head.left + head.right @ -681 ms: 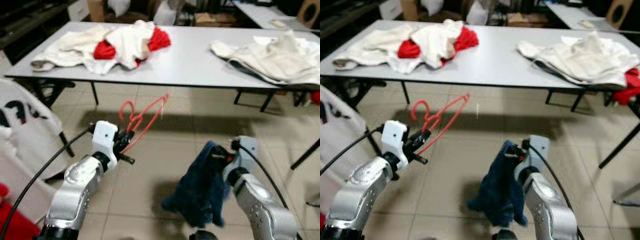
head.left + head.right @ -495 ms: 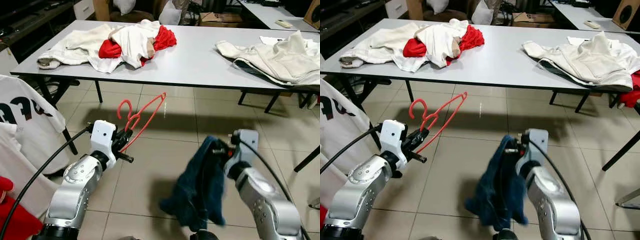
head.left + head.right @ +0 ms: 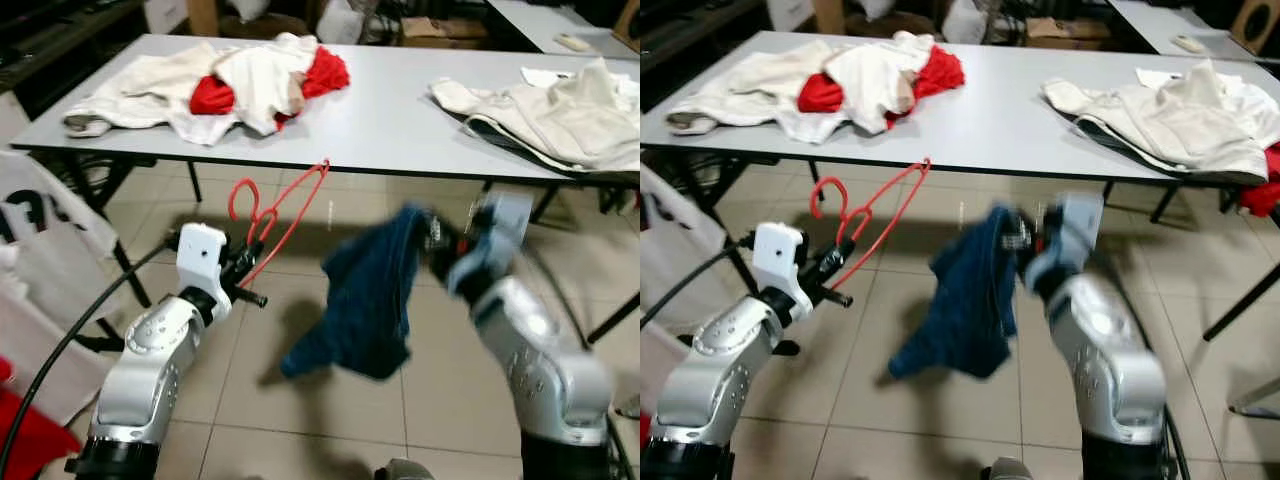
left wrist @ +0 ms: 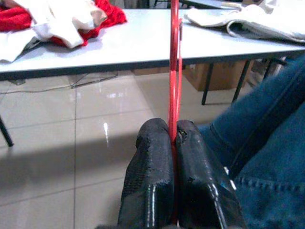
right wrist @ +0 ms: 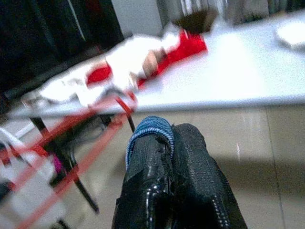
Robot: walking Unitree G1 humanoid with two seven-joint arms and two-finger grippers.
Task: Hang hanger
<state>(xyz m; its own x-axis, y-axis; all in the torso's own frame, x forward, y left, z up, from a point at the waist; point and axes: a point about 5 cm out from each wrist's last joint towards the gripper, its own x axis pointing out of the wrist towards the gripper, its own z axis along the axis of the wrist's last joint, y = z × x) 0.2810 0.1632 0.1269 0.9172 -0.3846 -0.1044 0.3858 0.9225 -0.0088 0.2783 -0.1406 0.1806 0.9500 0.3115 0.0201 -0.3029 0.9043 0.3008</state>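
In front of the tabletop, over the tiled floor, the red hanger is held up in the air by the left tool, whose 2 black fingers are pressed together on the hanger's thin wire. Hook end curls up on the left side of the hanger, well short of the tabletop's front edge; the long wire runs up toward that edge.

Beside the hanger on its right, close but apart as far as I can tell, hangs a blue denim garment, pinched at its top fold by the right tool, fingers clamped together on the cloth. Garment dangles free below, blurred in the head views.

On the tabletop: a pile of white and red clothes at the far left part, a cream garment at the right part. Left of the tabletop, low down, a white printed shirt shows at the frame edge.

Judgement: garment is not yet on the hanger, so it looks like dressing the hanger comes before hanging.

Risks:
- Left grip is on 1 thin wire only; hanger could twist or pivot in the fingers when denim weight lands on it.
- Denim held by 1 small pinch; it could slip out and drop to the floor.
- Swinging cloth could snag the hook or knock the hanger askew.
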